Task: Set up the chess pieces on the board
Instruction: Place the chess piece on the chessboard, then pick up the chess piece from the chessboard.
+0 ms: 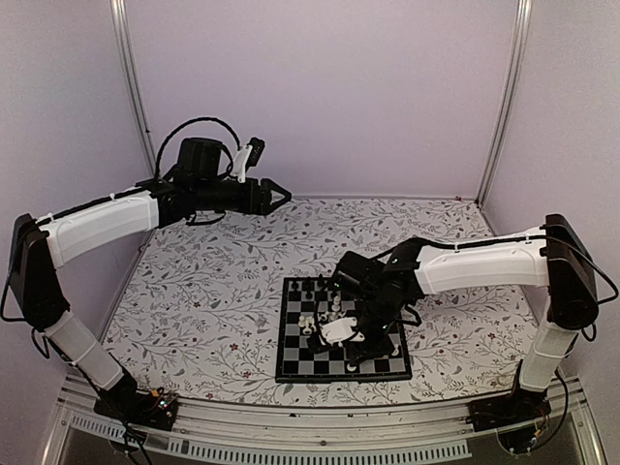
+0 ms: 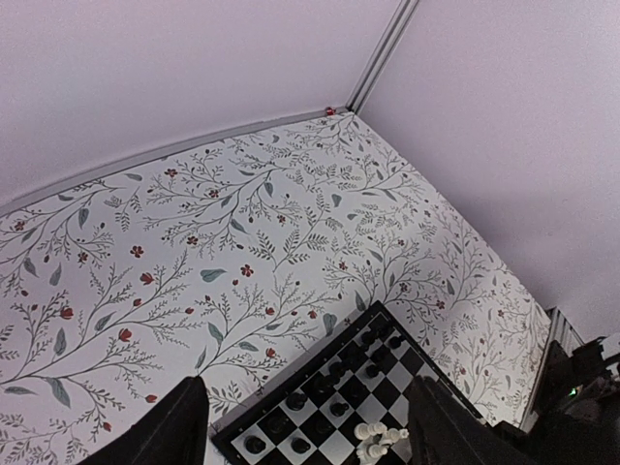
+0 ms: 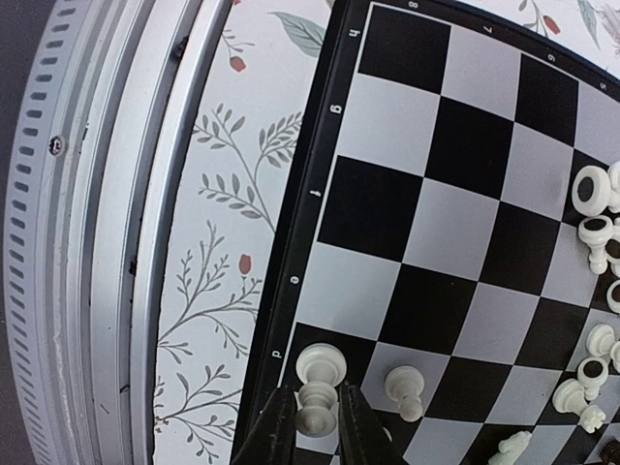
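Observation:
The board (image 1: 298,364) lies at the near middle of the table. Several black chess pieces (image 1: 316,288) stand along its far rows, and they also show in the left wrist view (image 2: 373,351). A cluster of white pieces (image 1: 314,324) lies loose near the board's middle (image 2: 380,441). My right gripper (image 3: 317,418) is low over the board's near edge (image 1: 356,357), shut on a white piece (image 3: 319,383) whose base rests on the dark edge square marked d. A white pawn (image 3: 404,389) stands one square beside it. My left gripper (image 2: 305,438) is open, empty and raised high at the far left (image 1: 281,197).
The board (image 3: 455,194) has several bare squares near the rail. More loose white pieces (image 3: 593,228) lie at the right of the right wrist view. The metal table rail (image 3: 107,242) runs close beside the board's edge. Walls enclose the floral tablecloth (image 1: 213,291).

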Tool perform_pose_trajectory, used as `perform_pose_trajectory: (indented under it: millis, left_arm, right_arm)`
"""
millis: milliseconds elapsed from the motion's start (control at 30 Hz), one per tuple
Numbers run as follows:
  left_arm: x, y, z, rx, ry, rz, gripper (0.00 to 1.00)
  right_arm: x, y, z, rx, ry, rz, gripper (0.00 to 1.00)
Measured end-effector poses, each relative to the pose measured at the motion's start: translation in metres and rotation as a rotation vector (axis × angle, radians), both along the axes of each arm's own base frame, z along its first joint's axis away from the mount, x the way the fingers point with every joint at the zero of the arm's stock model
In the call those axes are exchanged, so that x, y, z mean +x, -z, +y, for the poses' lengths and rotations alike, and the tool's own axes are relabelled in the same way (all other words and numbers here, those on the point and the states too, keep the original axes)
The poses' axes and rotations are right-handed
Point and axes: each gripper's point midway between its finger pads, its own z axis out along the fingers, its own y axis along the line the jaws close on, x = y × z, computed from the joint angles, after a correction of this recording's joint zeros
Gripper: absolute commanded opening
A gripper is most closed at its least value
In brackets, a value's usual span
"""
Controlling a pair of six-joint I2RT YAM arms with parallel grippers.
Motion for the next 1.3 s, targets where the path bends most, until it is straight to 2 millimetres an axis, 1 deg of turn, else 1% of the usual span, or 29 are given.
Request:
perform_pose_trajectory:
  millis: [133, 200, 333, 400, 433, 467, 567, 633, 700, 800, 867, 1067, 1300]
  left_arm:
    - [0.000, 0.000, 0.000, 0.000, 0.000, 0.000, 0.73]
    - [0.000, 0.000, 0.000, 0.000, 0.000, 0.000, 0.73]
    - [0.000, 0.000, 0.000, 0.000, 0.000, 0.000, 0.73]
    - [0.000, 0.000, 0.000, 0.000, 0.001, 0.000, 0.73]
    - [0.000, 0.000, 0.000, -0.001, 0.001, 0.000, 0.73]
    - [0.000, 0.000, 0.000, -0.001, 0.001, 0.000, 0.73]
    - [0.000, 0.000, 0.000, -0.001, 0.001, 0.000, 0.73]
    - [0.000, 0.000, 0.000, -0.001, 0.001, 0.000, 0.74]
    - [0.000, 0.000, 0.000, -0.001, 0.002, 0.000, 0.74]
    - [0.000, 0.000, 0.000, -0.001, 0.002, 0.000, 0.74]
    - [0.000, 0.000, 0.000, -0.001, 0.002, 0.000, 0.74]
    - [-0.001, 0.000, 0.000, -0.001, 0.003, 0.001, 0.74]
    - [0.000, 0.000, 0.000, -0.001, 0.003, 0.000, 0.74]
  right_arm:
    - [0.001, 0.000, -0.001, -0.003, 0.001, -0.003, 0.30]
    - [0.000, 0.000, -0.001, -0.004, -0.005, -0.004, 0.34]
    - [-0.002, -0.004, -0.005, -0.007, -0.016, -0.001, 0.35]
    - [0.002, -0.014, -0.004, 0.010, -0.005, 0.003, 0.35]
    - [0.007, -0.022, 0.001, 0.034, 0.003, -0.002, 0.35]
    - [0.013, -0.029, 0.004, 0.055, 0.017, -0.007, 0.35]
    - [0.050, -0.051, 0.011, 0.133, 0.117, -0.031, 0.34]
    - [0.079, -0.061, 0.010, 0.173, 0.199, -0.055, 0.35]
    - [0.101, -0.064, 0.006, 0.191, 0.265, -0.071, 0.35]
    - [0.128, -0.061, 0.003, 0.198, 0.347, -0.087, 0.37]
    - [0.137, -0.056, 0.004, 0.194, 0.373, -0.091, 0.38]
    - [0.141, -0.034, 0.011, 0.166, 0.379, -0.069, 0.40]
    - [0.149, -0.020, 0.020, 0.152, 0.385, -0.059, 0.40]
